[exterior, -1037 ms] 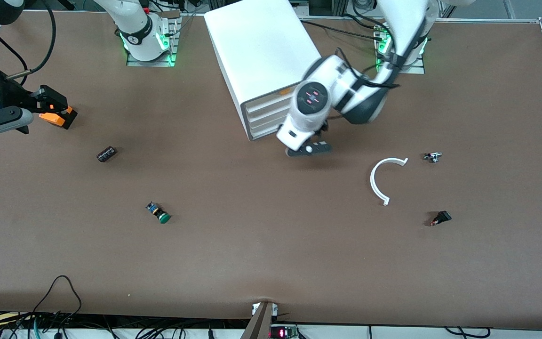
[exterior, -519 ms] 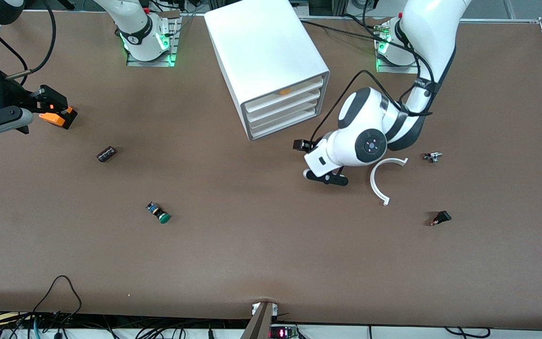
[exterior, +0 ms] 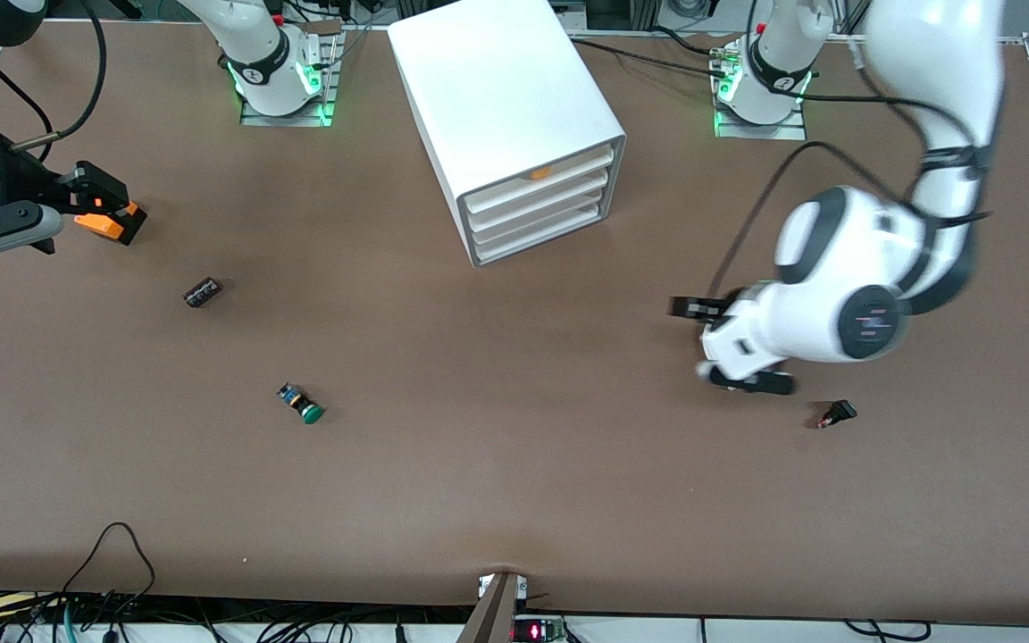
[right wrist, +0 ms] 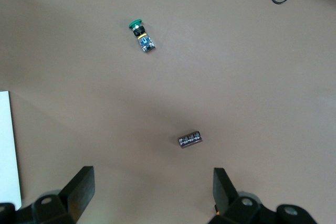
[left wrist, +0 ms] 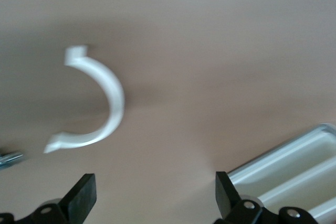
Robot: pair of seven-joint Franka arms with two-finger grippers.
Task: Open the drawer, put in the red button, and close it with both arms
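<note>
Hovering over the brown table [exterior: 514, 482] with fingers apart, empty — left gripper [exterior: 729, 344]; right gripper [right wrist: 152, 192] likewise released, waiting.

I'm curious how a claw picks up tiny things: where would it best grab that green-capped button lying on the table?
Probably the black-and-blue body of the green-capped button, from straight above, pinching across its width. It lies on its side, so the body's flanks are exposed; the round cap is wider and might slip.

Left gripper [exterior: 723, 344] swung from cabinet [exterior: 514, 125] toward table's end.
</note>
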